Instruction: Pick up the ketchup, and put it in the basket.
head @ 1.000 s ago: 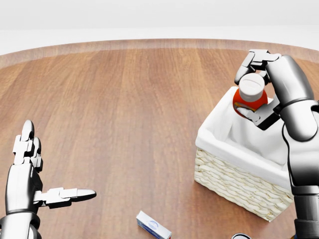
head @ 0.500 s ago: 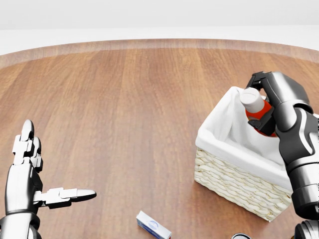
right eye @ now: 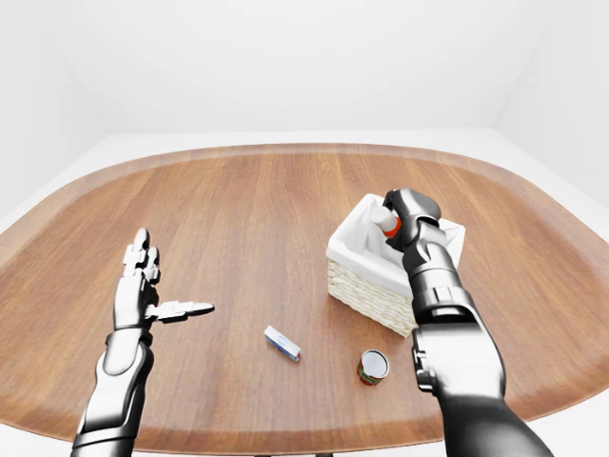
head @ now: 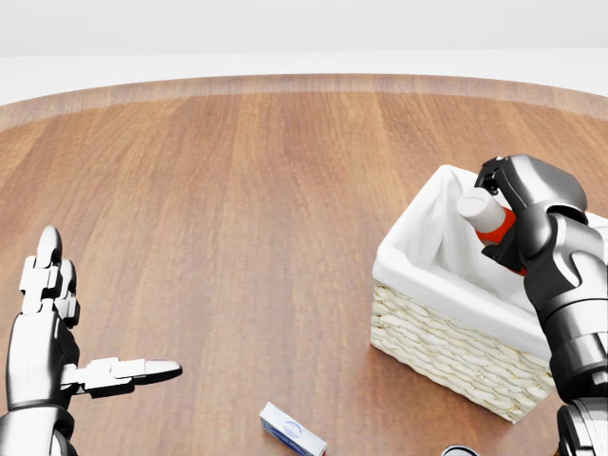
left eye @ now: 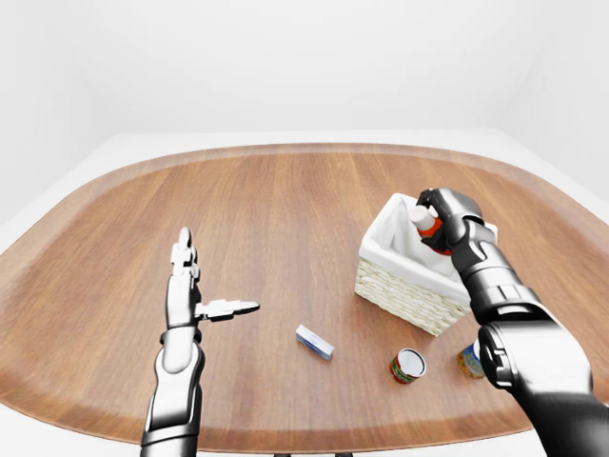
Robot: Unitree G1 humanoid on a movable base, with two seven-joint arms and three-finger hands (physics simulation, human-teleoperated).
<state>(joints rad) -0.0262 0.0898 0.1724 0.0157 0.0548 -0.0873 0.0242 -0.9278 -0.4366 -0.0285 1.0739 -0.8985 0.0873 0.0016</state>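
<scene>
- While the robot's right hand (head: 518, 223) has its metal fingers wrapped around the red ketchup bottle with the white cap (head: 486, 217), the bottle sits tilted inside the mouth of the white-lined woven wicker basket (head: 446, 328), cap pointing up and to the head view's left.
- Judging by that low, tilted hold, the bottle is being lowered for release; whether its base touches the lining is probably not decidable, since the hand hides it.
- Well apart at the view's lower left, the left hand (head: 52, 342) is splayed wide and holds nothing, seemingly parked out of the way.
- Lying on the rectangular brown wooden table (left eye: 285, 219) near the basket are a small blue-and-white box (left eye: 314, 342), a red-labelled tin can (left eye: 407, 365) and a second can (left eye: 469, 360), none involved.
</scene>
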